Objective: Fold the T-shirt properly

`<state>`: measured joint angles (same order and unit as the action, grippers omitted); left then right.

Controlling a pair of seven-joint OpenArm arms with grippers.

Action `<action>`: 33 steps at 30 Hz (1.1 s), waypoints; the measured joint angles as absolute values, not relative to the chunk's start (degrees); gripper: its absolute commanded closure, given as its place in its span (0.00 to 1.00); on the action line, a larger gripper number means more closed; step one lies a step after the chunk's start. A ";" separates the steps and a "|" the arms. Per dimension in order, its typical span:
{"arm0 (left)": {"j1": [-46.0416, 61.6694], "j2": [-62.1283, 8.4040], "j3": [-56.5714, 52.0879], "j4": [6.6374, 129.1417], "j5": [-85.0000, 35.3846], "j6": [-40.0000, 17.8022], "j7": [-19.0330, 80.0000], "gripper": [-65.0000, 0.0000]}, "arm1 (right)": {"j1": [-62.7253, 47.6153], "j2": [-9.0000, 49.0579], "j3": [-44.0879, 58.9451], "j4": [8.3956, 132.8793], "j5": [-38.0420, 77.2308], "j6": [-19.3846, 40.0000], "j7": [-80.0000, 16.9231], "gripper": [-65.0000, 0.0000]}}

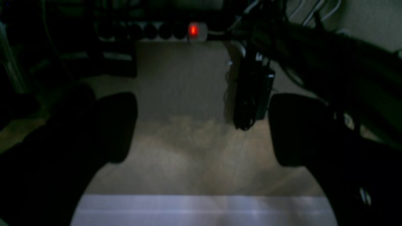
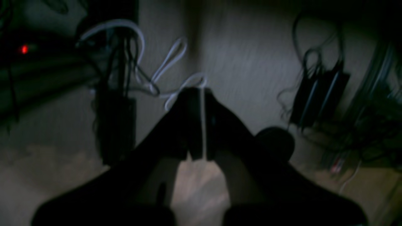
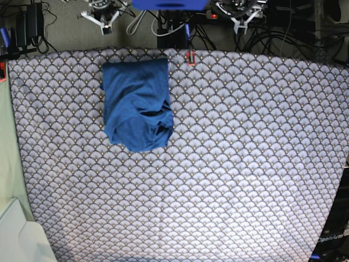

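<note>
Base view shows a blue T-shirt (image 3: 136,101) on a table (image 3: 229,174) covered in a scallop pattern, lying toward the robot's side and on the robot's right. The shirt is gathered into a compact, roughly rectangular bundle, its edge nearest the robot fairly straight, its opposite end rumpled, with deep creases and a dark hollow among the folds. Both grippers are by the robot-side edge of the table, apart from the shirt.

Seen from the left wrist, the left gripper (image 1: 204,128) stands wide open, its two dark fingers (image 1: 117,125) far apart with nothing held between them. Beyond it are a red light (image 1: 193,30), a black adapter (image 1: 251,94) and, along the bottom of the frame, a pale strip of the table.

In the dim right wrist view, the right gripper (image 2: 198,125) is shut, its fingertips together and gripping nothing. Pale cables (image 2: 169,61) loop behind it. A white object (image 3: 24,232) occupies the base view's lower left corner.
</note>
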<state>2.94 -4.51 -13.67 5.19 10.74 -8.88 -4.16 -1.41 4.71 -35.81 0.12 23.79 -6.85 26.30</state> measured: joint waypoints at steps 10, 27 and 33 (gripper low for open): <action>3.16 -1.89 -12.32 5.08 10.09 -8.95 -4.56 0.80 | -0.03 6.02 -35.64 -0.01 23.88 -12.10 26.09 1.00; 3.14 -0.62 -14.55 5.19 10.07 -8.69 -4.54 0.99 | -0.21 1.10 -35.66 -0.01 24.01 -12.10 26.09 1.00; 3.16 -0.19 -14.70 5.19 10.07 -8.78 -4.49 0.99 | -0.86 1.10 -35.64 0.03 24.01 -12.12 24.38 1.00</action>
